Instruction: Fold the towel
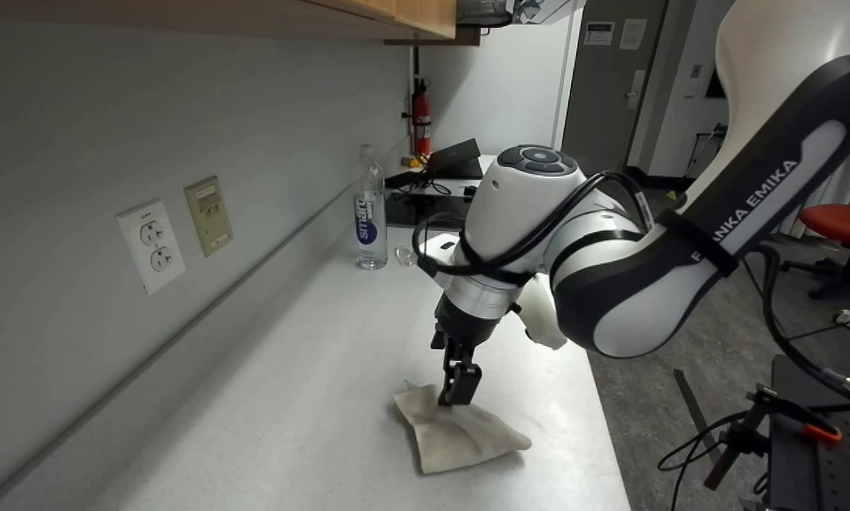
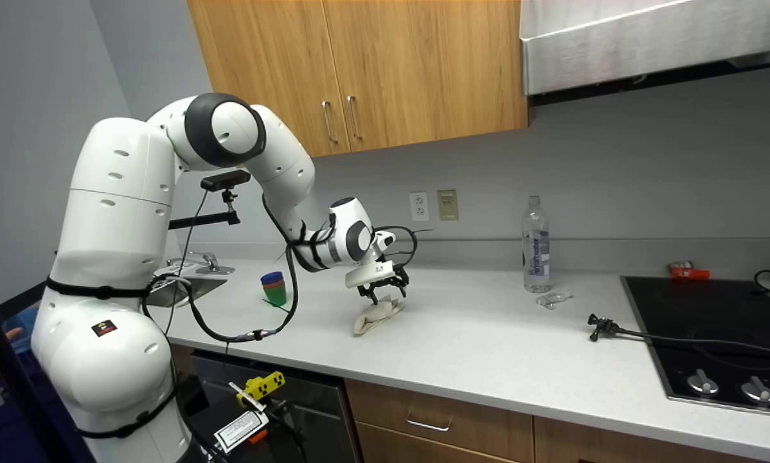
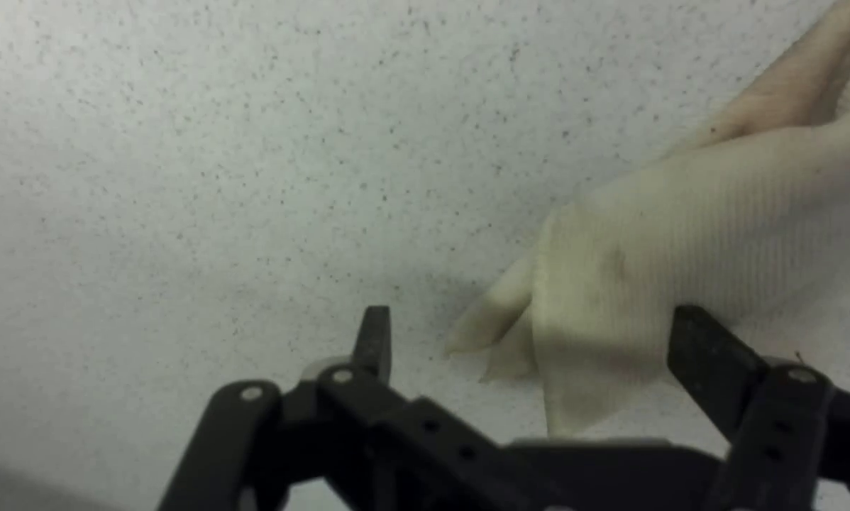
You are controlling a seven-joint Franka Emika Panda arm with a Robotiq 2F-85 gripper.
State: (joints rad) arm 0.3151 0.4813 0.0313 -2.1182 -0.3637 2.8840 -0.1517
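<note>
Across the counter (image 1: 326,383), we judged, a good fold called for pinching low, taking one layer, then drawing it slowly over. Our arm (image 1: 652,298) arched out, its last stretch angled steeply down. The towel (image 1: 464,441) lay creased on the counter beneath our gripper (image 3: 531,323), whose fingers (image 3: 712,369) stood wide apart, one end of the towel between them; whether either touched it, we could not tell.

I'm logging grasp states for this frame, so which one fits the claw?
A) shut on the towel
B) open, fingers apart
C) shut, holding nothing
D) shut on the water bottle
B: in the wrist view the claw has its two fingers well apart, with part of the towel and some bare counter showing between them.
</note>
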